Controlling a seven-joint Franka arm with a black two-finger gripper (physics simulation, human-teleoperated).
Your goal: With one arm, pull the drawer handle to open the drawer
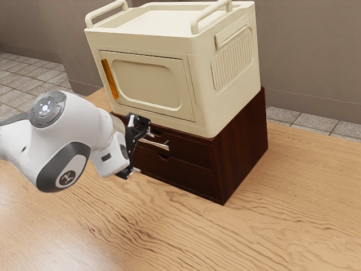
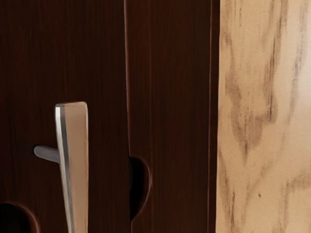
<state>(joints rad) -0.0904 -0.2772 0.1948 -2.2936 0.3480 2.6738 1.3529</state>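
Wood-grained table [image 1: 186,243] lies nearest the camera in the exterior view, with our arm [image 1: 84,121] reaching over it from nine o'clock. Seen from our hand, the handle [image 2: 77,160] is a pale, slightly tapering bar held off the dark front by a post [image 2: 46,154]. In the exterior view it sits just at two o'clock from the middle of our gripper [image 1: 144,152], on a drawer [image 1: 190,152] that looks flush with its dark cabinet [image 1: 242,138]; the cream cabinet [image 1: 148,84] stands on top, toward twelve.

Our fingers are spread wide, one toward twelve o'clock and one toward six, and have hold of nothing. That spread suits a bar running across the front. We judge the step in hand to be lining up the grasp, with the pull yet to come.

The bar seems nearer our upper finger than the lower, so we would do well to ease up a little toward twelve until it lies midway. Then we should go in square to the front, deep enough for both pads to pass behind the bar's face without pressing the wood, and close evenly. Once gripped, we would draw slowly and straight toward half past seven; any twist could slide us off the smooth bar or bind the drawer.
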